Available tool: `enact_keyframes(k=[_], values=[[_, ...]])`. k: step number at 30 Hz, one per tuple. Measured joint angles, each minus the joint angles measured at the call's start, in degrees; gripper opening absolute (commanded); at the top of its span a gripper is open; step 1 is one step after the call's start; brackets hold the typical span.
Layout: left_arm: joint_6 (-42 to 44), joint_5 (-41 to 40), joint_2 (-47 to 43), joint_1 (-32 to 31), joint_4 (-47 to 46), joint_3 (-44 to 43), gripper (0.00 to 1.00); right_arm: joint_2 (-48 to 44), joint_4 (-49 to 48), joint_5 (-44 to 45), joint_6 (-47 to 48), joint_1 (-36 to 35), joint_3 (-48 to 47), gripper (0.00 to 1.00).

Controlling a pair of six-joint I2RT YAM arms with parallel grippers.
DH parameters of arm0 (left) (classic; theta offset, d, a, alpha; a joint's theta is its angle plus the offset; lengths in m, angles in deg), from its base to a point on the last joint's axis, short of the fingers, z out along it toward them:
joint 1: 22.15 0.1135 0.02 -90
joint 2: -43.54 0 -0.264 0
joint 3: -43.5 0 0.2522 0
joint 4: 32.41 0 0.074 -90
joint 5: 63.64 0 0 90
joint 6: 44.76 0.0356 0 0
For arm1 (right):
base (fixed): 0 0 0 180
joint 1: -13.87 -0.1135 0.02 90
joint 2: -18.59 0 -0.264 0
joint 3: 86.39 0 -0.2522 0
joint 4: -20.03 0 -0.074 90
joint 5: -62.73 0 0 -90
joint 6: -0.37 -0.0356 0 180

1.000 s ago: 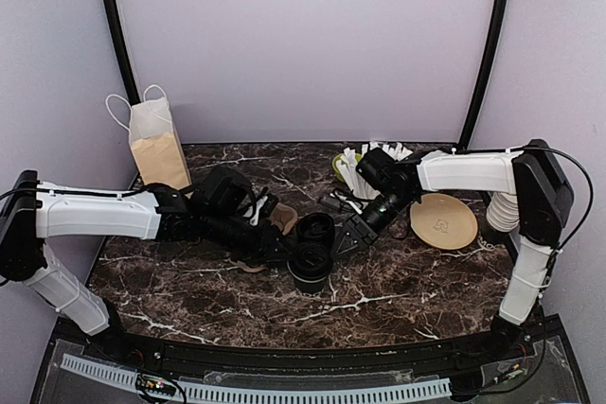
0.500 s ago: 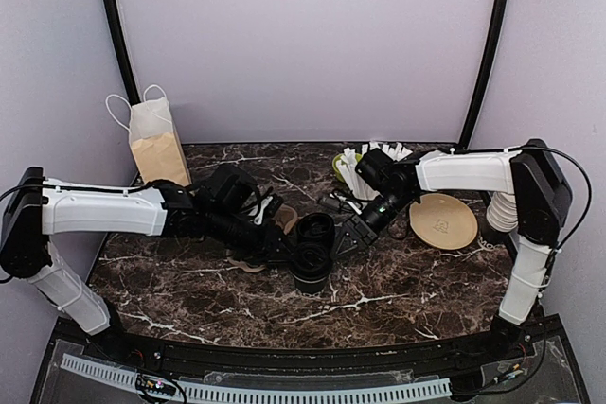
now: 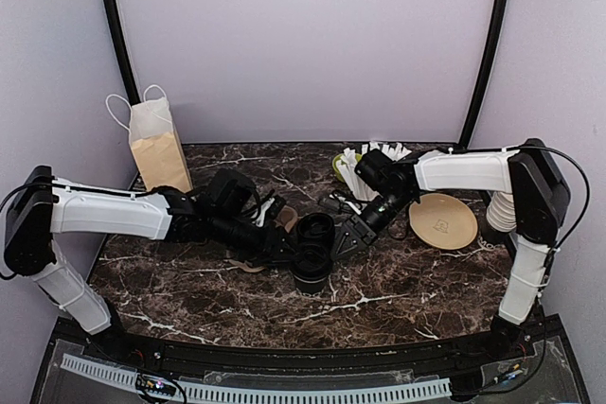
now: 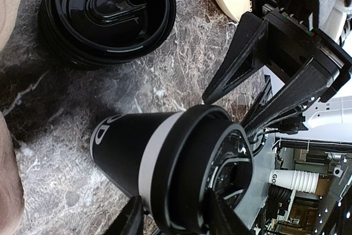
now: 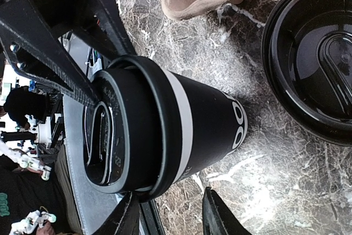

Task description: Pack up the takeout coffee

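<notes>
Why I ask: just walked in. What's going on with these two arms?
Both arms meet mid-table at one takeout coffee cup. The left end effector straddles its lidded top; the right end effector flanks it from the opposite side; firm grip unclear. A stack of black lids stands beside it. The paper bag stands back left; the cup is not in it.

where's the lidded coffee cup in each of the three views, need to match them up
Top external: takeout coffee in the middle of the table.
Left wrist: takeout coffee at lower centre, its lid toward the lower right.
Right wrist: takeout coffee left of centre, its lid toward the left.
Shared landmark: stack of black lids, just behind the cup from above; upper left in the left wrist view, right edge in the right wrist view.
</notes>
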Motion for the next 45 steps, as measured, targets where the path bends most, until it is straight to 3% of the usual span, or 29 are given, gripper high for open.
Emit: enact_keyframes(k=[13,18,24,42,45], values=[[2.21,1.92,1.6,0.74,-3.17,1.16,0.49,0.92,2.08,0.74,-2.1,0.17,-1.09,0.39],[3.82,1.11,1.44,0.76,-2.8,0.72,0.61,0.83,2.6,0.92,-1.11,0.22,-1.36,0.43],[7.65,-3.26,0.81,0.68,1.55,-2.97,0.67,0.72,3.08,0.44,0.98,0.22,-1.53,0.46],[12.74,-9.01,-1.57,-0.07,6.8,-8.13,0.69,0.61,2.32,-0.26,2.75,-0.28,-2.51,0.48],[13.16,-9.73,-2.16,0.48,7.08,-9.31,0.62,-0.09,2.19,1.18,2.71,-0.28,-2.51,0.47]])
